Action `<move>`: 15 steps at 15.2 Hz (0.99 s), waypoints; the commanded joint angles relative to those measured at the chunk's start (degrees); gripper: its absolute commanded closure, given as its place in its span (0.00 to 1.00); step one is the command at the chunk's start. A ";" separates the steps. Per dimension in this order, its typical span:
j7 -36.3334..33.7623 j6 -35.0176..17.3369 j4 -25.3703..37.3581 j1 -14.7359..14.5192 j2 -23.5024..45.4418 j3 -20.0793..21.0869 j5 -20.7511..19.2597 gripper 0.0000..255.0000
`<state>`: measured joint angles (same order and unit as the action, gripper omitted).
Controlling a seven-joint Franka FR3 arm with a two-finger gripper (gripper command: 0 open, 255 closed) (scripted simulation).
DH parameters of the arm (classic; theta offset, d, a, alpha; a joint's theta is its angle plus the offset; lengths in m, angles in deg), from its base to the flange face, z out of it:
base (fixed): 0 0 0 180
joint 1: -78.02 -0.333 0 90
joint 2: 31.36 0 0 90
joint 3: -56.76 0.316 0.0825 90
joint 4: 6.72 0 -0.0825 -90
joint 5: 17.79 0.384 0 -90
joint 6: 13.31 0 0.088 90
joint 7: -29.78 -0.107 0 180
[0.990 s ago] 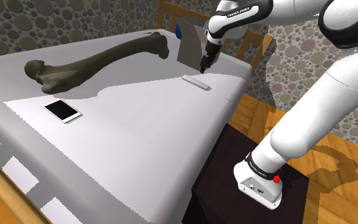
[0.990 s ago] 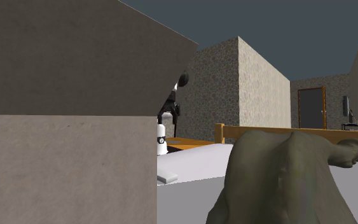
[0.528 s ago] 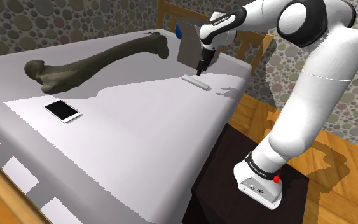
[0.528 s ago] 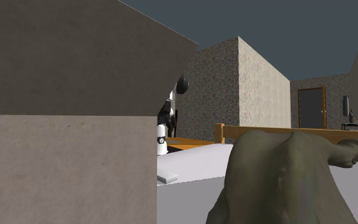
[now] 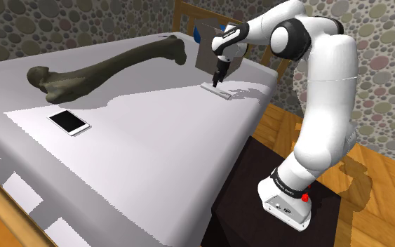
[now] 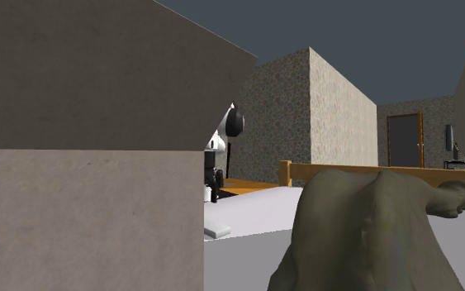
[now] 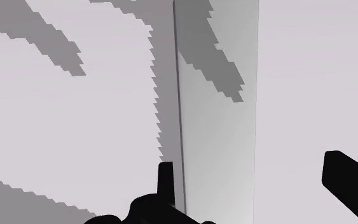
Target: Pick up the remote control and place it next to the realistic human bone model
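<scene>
The all-black two-finger gripper (image 5: 217, 79) hangs pointing down, close above the slim, pale grey, bar-shaped remote control (image 5: 215, 90), with its fingers (image 7: 165, 181) spread wide. In the wrist view the remote runs lengthwise between them. One finger sits just beside its long edge and the other stands clear of the opposite edge, so nothing is pinched yet.

The remote lies flat on the white bed (image 5: 154, 147), towards the corner nearest the arm's reach and just in front of a plain grey upright box (image 5: 208, 50). The long, olive-brown bone model (image 5: 104, 67) stretches along the far side of the bed, well apart from the remote. A white phone with a black screen (image 5: 69, 122) lies towards the shoulder view's left.

The remote looks light, stiff and very low, and its smooth sides may prove slippery. The sensible hold is across its narrow width, about midway along its length so that neither end droops. Because it is so thin, the fingertips probably need to reach almost to the bed surface before closing, and the hand wants centring so both fingers meet the edges together.
</scene>
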<state>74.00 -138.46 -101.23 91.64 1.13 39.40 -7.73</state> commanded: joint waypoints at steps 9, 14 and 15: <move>1.25 -3.93 1.23 1.34 5.43 1.01 1.52 0.00; 1.25 -3.93 1.24 1.34 5.43 1.01 1.52 0.00; 1.25 -3.92 1.24 1.34 5.43 1.01 1.52 0.00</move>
<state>75.24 -142.38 -99.99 92.98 6.56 40.41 -6.22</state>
